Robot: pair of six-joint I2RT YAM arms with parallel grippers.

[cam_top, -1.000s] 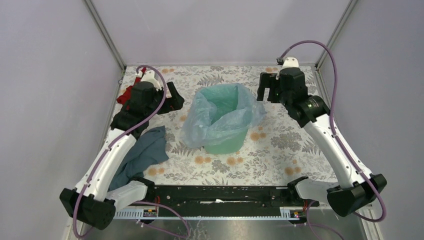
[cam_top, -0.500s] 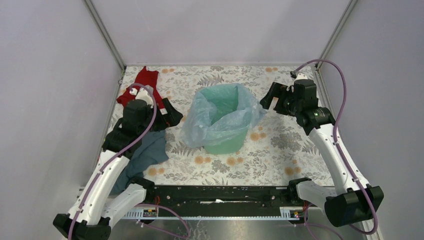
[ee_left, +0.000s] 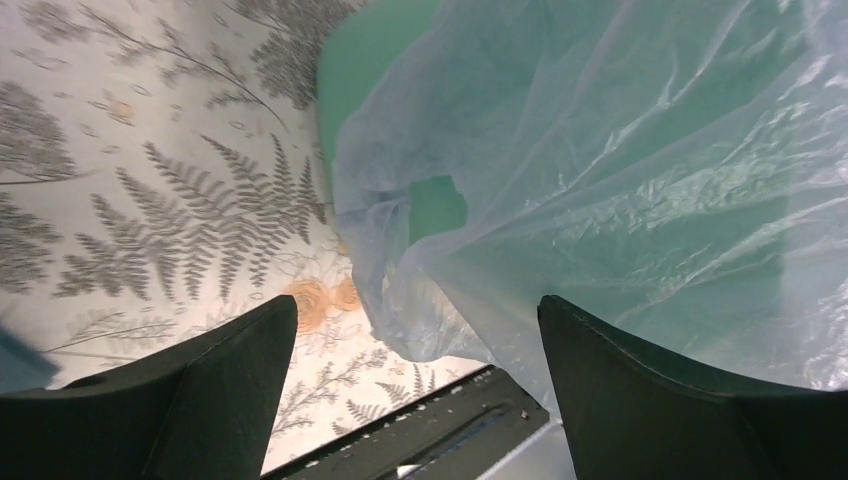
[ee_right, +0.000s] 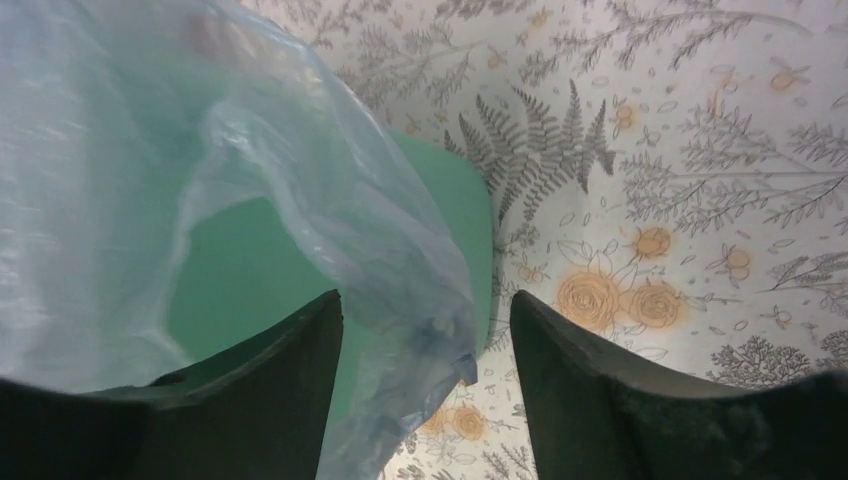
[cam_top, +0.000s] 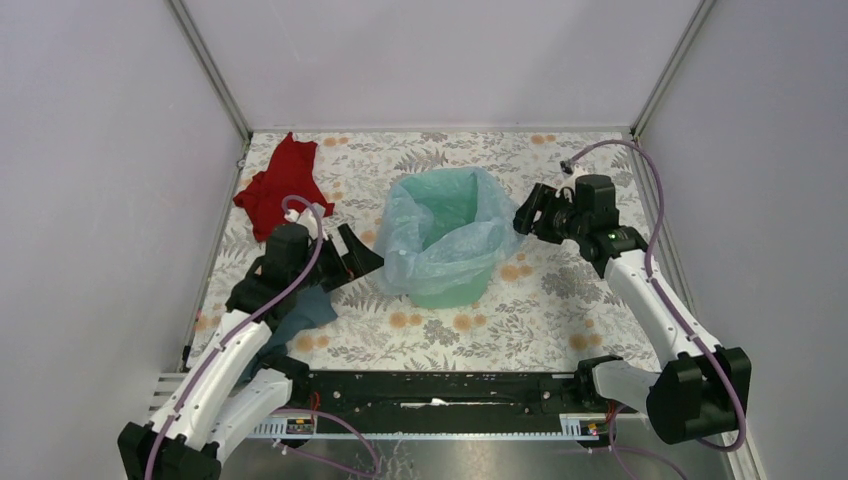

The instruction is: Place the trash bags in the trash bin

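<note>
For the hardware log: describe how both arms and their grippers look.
The left arm and right arm have white tube links between black joint housings. A purple cable loops along each. The left gripper and right gripper have broad, matte black fingers.

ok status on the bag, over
Both open: left end effector left of trash bag, right end effector on its right. Bag draped over trash bin rim, lining it. Nothing blocking; red cloth, grey-blue cloth off left.

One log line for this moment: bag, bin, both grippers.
bag: draped over bin rim | left gripper: open, beside bag's left side | right gripper: open, at bag's right edge | nothing gripped
</note>
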